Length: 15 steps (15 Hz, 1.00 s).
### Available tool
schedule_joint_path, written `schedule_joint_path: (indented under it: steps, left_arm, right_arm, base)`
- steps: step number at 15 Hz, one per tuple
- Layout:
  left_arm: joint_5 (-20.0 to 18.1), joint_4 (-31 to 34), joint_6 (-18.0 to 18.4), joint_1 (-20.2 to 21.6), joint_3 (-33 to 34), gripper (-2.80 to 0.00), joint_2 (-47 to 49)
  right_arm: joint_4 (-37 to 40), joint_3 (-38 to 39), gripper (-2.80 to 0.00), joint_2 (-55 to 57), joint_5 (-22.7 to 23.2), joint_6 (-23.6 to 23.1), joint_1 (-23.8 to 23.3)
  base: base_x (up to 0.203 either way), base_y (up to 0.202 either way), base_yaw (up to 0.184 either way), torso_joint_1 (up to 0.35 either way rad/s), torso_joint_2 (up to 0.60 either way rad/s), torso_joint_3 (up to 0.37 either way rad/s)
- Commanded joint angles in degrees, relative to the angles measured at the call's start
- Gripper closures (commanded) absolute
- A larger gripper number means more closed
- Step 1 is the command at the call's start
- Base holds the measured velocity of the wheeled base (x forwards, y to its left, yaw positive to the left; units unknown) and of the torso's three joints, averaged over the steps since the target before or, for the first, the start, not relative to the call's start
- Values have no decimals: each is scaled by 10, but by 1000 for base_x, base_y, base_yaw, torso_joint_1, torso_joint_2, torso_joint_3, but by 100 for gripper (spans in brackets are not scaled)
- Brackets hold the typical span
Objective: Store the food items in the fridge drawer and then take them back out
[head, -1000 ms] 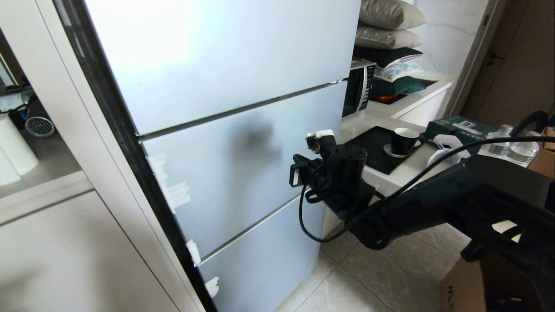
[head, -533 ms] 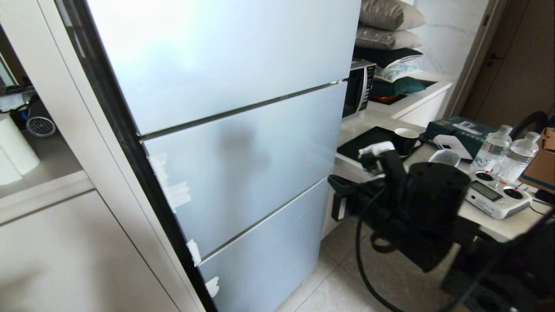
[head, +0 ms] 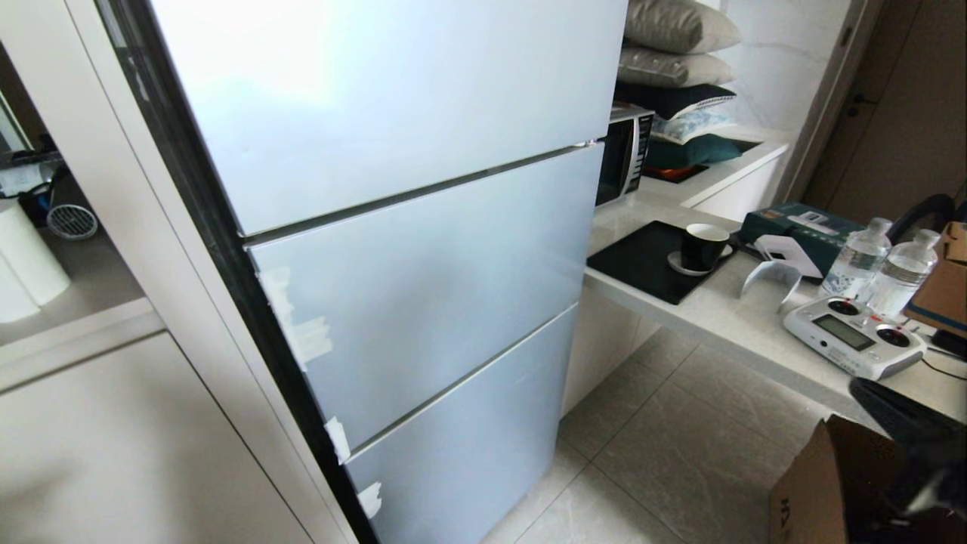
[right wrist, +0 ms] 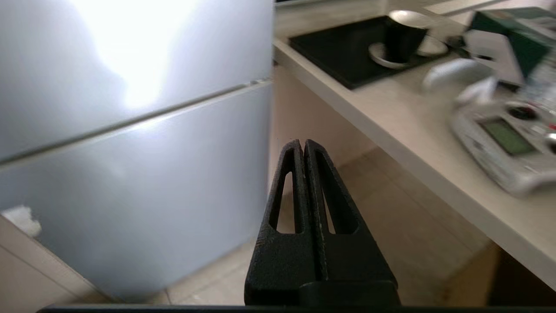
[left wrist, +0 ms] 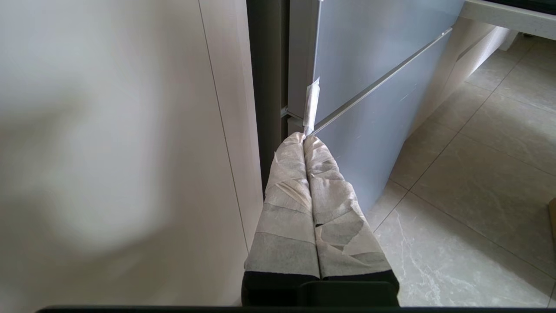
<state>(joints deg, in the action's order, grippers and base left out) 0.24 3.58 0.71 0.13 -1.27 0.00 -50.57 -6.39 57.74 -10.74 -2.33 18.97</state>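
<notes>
Pale blue-grey fridge fronts (head: 423, 249), all shut.

Neither the food items nor the fridge drawer show anywhere. My right gripper (right wrist: 302, 145) has its black fingers pressed together on nothing, aimed at the gap between fridge and counter (right wrist: 391, 126), at five o'clock in the head view. My left gripper (left wrist: 304, 140), taped fingers (left wrist: 286, 204) closed and empty, sits at the fridge's left edge by the lower seam.

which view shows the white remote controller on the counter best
The head view: the white remote controller lies whole and sharp on the counter, screen and both sticks visible. The right wrist view shows it blurred and cut by the picture's edge, beyond the shut right claw. The left wrist view lacks it.
</notes>
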Motion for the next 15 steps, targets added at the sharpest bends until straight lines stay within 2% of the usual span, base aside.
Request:
schedule_joint_path:
  steps: [1, 3, 5, 7, 8, 9, 13, 15]
  left_arm:
    - [0, 0, 0, 0, 0, 0, 1]
    - [0, 0, 0, 0, 0, 0, 1]
    - [0, 0, 0, 0, -1, 0, 1]
    - [0, 0, 0, 0, 0, 0, 1]
    - [0, 0, 0, 0, 0, 0, 1]
    - [0, 0, 0, 0, 0, 0, 1]
    - [0, 0, 0, 0, -1, 0, 1]
    - [0, 0, 0, 0, -1, 0, 1]
  right_arm:
    - [179, 28, 0, -251, 80, -7, -89]
    - [344, 35, 0, -388, 129, -14, -126]
    - [441, 38, 0, -500, 153, -22, -157]
    - [470, 49, 0, -572, 150, -30, -173]
    - [496, 57, 0, -582, 131, -33, -180]
    - [506, 64, 0, -578, 114, -24, -185]
    - [504, 64, 0, -577, 109, 18, -185]
    - [504, 64, 0, -577, 107, 21, -185]
  base:
    - [0, 0, 0, 0, 0, 0]
    - [0, 0, 0, 0, 0, 0]
    - [0, 0, 0, 0, 0, 0]
    - [0, 0, 0, 0, 0, 0]
    - [0, 0, 0, 0, 0, 0]
    - [0, 0, 0, 0, 0, 0]
    - [0, 0, 0, 0, 0, 0]
    - [0, 0, 0, 0, 0, 0]
